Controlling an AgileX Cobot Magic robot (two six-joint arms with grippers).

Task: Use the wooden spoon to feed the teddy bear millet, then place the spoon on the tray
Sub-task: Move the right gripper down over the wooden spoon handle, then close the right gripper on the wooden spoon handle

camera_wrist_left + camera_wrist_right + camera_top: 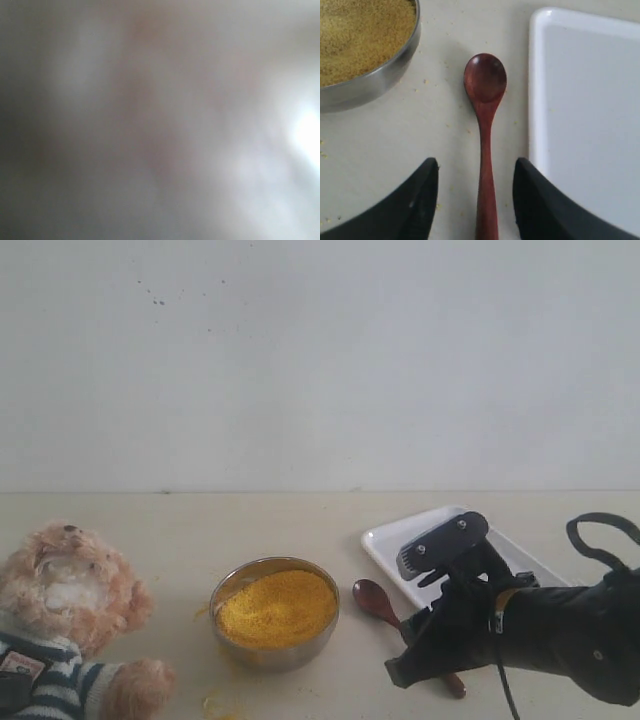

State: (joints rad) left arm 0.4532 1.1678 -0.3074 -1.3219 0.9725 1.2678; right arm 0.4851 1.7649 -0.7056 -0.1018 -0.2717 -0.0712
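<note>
Right gripper (pixel 475 170) stands with jaws spread astride the wooden spoon (pixel 485 125) beside the tray (pixel 536 100); feeding the teddy bear (pixel 70 590) millet (pixel 277 607) is not begun.

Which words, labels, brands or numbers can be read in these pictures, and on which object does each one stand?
None can be read.
The badge on the teddy bear's striped shirt: too small and blurred to read.
No marks visible on the tray, the wooden spoon or the steel bowl.
Left wrist view: wholly blurred.
</note>
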